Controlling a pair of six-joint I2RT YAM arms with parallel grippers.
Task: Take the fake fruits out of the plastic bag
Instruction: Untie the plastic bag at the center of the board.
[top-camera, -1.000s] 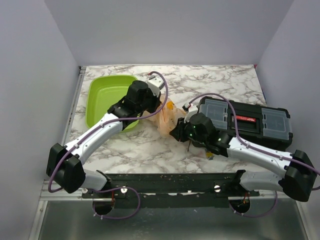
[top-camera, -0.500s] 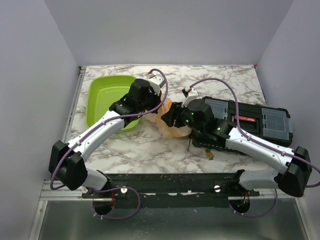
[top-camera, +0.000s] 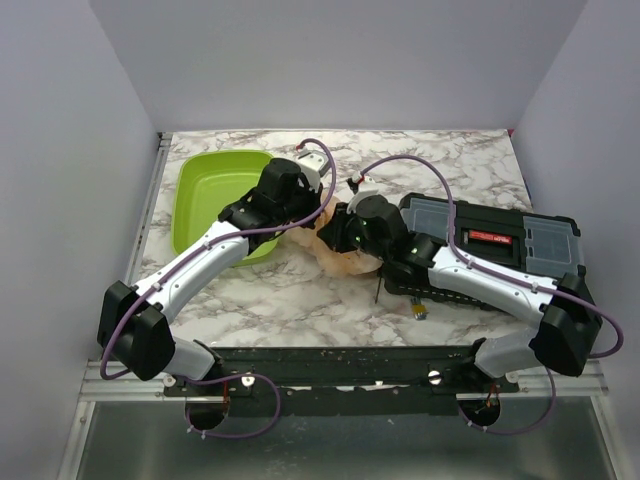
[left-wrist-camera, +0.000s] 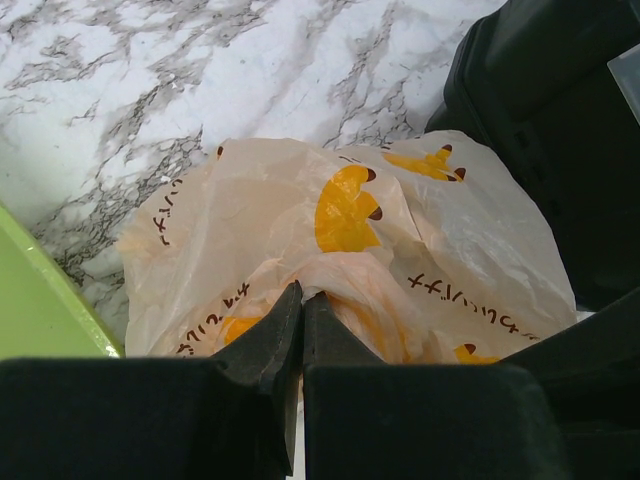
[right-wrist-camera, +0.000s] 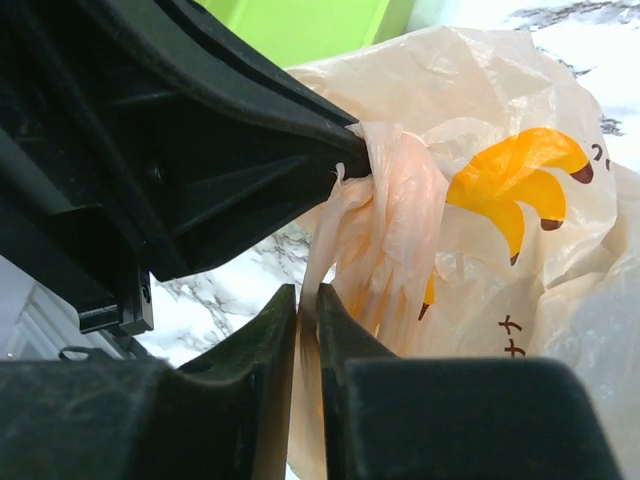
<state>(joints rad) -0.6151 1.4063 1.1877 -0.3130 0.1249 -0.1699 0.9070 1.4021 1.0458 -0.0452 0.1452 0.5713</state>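
Note:
The plastic bag (top-camera: 345, 258) lies crumpled on the marble table between the two arms, peach-beige with orange fruit prints. My left gripper (top-camera: 320, 208) is shut on a gathered fold at the bag's top (left-wrist-camera: 303, 295). My right gripper (top-camera: 337, 236) is shut on a thin strand of the bag (right-wrist-camera: 308, 296), just below the left fingers (right-wrist-camera: 300, 130), which hold the bunched plastic. The bag fills both wrist views (left-wrist-camera: 400, 230) (right-wrist-camera: 500, 260). The fake fruits are hidden; no mango or grapes show outside the bag.
The lime-green tray (top-camera: 215, 195) stands at the back left, close to the bag, and shows in both wrist views (left-wrist-camera: 35, 300) (right-wrist-camera: 300, 25). A black toolbox with clear lids (top-camera: 500, 240) sits at the right. A small yellow item (top-camera: 417, 310) lies before it.
My right arm has moved a little left and up at the bag and shut on its plastic just below the left gripper. The left arm has barely moved and keeps its hold.

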